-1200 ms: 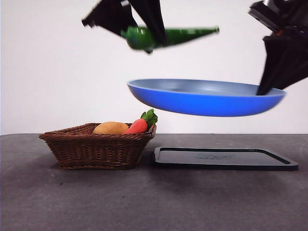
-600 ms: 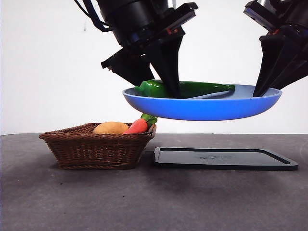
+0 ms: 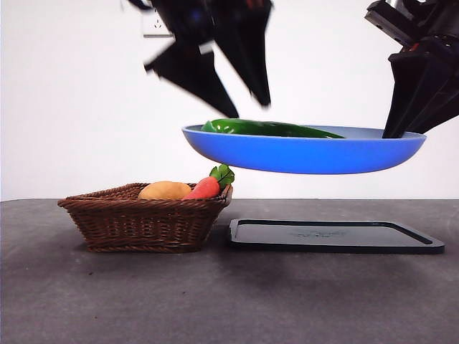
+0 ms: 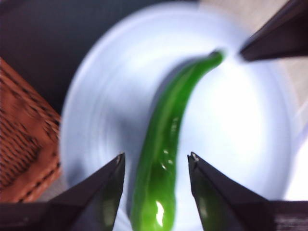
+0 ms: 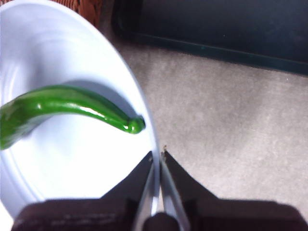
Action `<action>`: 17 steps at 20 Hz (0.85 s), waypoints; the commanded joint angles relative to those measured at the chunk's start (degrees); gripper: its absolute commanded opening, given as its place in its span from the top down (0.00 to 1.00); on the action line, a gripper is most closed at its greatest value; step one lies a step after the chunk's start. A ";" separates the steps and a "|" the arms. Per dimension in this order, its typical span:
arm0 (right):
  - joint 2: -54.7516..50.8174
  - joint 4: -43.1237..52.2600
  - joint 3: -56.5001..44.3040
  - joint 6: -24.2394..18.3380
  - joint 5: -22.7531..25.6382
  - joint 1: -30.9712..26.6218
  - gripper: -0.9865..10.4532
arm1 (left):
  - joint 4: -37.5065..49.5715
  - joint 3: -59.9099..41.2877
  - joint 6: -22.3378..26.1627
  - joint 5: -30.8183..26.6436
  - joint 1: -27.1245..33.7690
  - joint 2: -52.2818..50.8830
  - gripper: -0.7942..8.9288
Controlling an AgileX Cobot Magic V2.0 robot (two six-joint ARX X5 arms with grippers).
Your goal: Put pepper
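White wall behind, dark grey table (image 3: 107,301) below. Blue plate (image 3: 301,152) held aloft above black tray (image 3: 337,236), rim pinched by right gripper (image 5: 157,156). Pepper (image 3: 269,129) laid inside plate, tip near pinched rim. Left gripper (image 4: 155,161) poised above pepper, jaws part open, nothing gripped. Wicker basket (image 3: 143,222) seen beside tray, potato (image 3: 165,190) and carrot (image 3: 206,187) inside.

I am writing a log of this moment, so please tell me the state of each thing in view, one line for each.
pepper: lying free in the blue plate, released.
blue plate: held in the air above the black tray, about level.
left claw: open, above the pepper, not touching it.
right claw: shut on the plate's rim.
basket: on the table, holding a potato and a carrot.
black tray: flat on the table.
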 commanded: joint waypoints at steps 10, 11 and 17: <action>5.88 7.19 2.62 2.97 0.85 -6.03 0.91 | -1.11 1.20 2.16 -0.26 -0.59 -21.62 0.68; 7.87 7.19 3.48 2.97 0.85 -7.43 0.91 | -1.46 1.20 2.16 -0.26 -0.59 -23.67 0.68; 21.51 7.89 12.28 3.04 0.87 -11.98 0.91 | -4.87 1.20 2.12 -0.33 -0.59 -31.69 0.68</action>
